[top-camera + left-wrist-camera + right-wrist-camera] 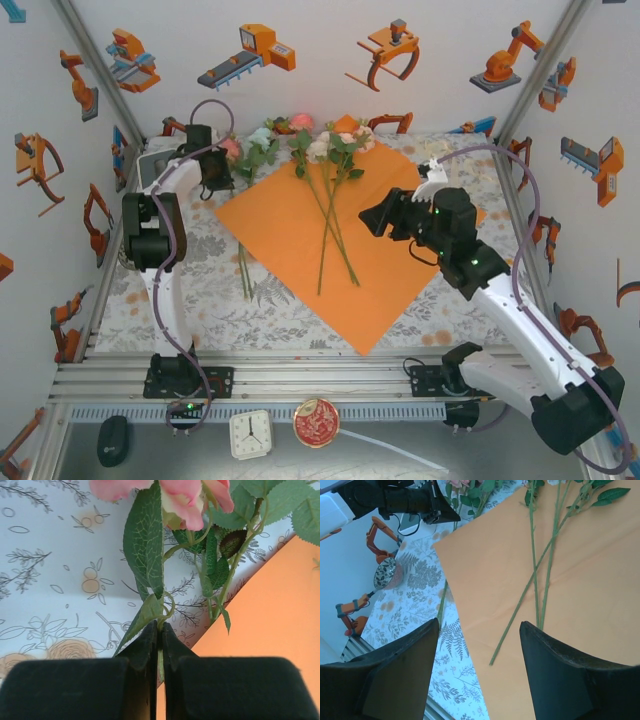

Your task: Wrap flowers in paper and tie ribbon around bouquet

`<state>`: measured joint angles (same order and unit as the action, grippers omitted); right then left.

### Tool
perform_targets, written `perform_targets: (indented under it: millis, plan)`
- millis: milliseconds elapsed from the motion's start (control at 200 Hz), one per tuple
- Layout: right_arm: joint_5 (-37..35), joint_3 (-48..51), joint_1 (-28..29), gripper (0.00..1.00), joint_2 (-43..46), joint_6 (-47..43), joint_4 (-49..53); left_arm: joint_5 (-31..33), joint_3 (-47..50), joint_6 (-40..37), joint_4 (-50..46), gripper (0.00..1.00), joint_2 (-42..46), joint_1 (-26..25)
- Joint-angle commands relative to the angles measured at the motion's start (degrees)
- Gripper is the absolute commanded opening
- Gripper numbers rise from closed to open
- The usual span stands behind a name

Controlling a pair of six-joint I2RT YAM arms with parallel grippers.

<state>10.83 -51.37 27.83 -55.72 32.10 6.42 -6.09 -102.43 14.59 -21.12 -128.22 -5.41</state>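
Observation:
The orange paper lies flat like a diamond in the middle of the table. Three flowers rest on it with stems crossed and blooms toward the back. My left gripper is shut on the thin green stem of a pink rose beside the paper's back-left edge; from above this gripper sits at the sheet's left corner. My right gripper hangs open above the paper's right half, nothing between its fingers. A small cream-white heap at the back right may be the ribbon.
Another green stem lies off the paper on the flower-print tablecloth. A white box stands behind the left arm. A clock, a red round tin and a black mouse sit on the near ledge.

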Motion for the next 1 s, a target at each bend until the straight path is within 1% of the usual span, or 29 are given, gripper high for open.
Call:
perform_targets:
  millis: [0,255,335,385,441,486,566,596,626,671,766,886,996]
  plan:
    - [-0.73,-2.37,0.14,0.59,0.98,-0.18,1.22,4.88,-3.52,-3.73,-3.90,0.07,3.68,0.62]
    - [-0.83,-2.33,0.12,0.59,1.19,0.16,0.41,16.51,-2.07,-9.78,-4.67,0.05,15.29,-0.25]
    - [-0.72,-2.63,0.14,0.59,1.17,0.21,0.47,18.00,-2.22,-9.79,-6.16,0.04,18.58,-0.71]
    - [-0.81,-2.69,0.16,0.59,1.23,0.16,0.62,17.77,-2.71,-8.19,-7.92,0.01,20.94,-1.04]
    - [-0.88,-2.61,0.09,0.59,1.40,0.17,0.70,14.15,-2.72,-5.04,-8.49,0.00,24.10,-1.38]
    - [-1.03,-2.62,0.11,0.59,1.43,0.16,0.70,7.83,-1.77,-0.96,-6.84,0.00,26.41,-1.90]
    - [-1.65,-2.41,0.11,0.59,1.80,0.09,0.44,-5.72,2.06,7.71,3.25,0.00,30.02,-4.37]
    - [-2.00,-2.23,0.11,0.60,1.89,0.08,0.35,-8.99,2.72,10.56,6.88,0.00,30.26,-6.14]
    - [-2.26,-2.13,0.12,0.59,1.93,0.14,0.26,-11.22,2.30,12.79,9.57,0.00,29.69,-8.16]
    - [-2.32,-1.93,0.11,0.59,2.19,0.21,0.00,-12.43,-0.15,14.21,11.02,0.00,27.56,-12.18]
    - [-2.33,-1.53,0.11,0.59,2.92,0.51,0.17,-9.87,-8.86,13.04,9.47,0.00,19.60,-20.57]
    - [-2.86,-0.72,0.16,0.60,4.95,0.47,1.59,-5.95,-26.65,10.98,3.37,0.00,5.35,-27.54]
    - [-3.81,0.13,0.16,0.60,7.09,0.48,2.73,-2.83,-43.81,7.81,-0.73,0.00,-8.50,-31.44]
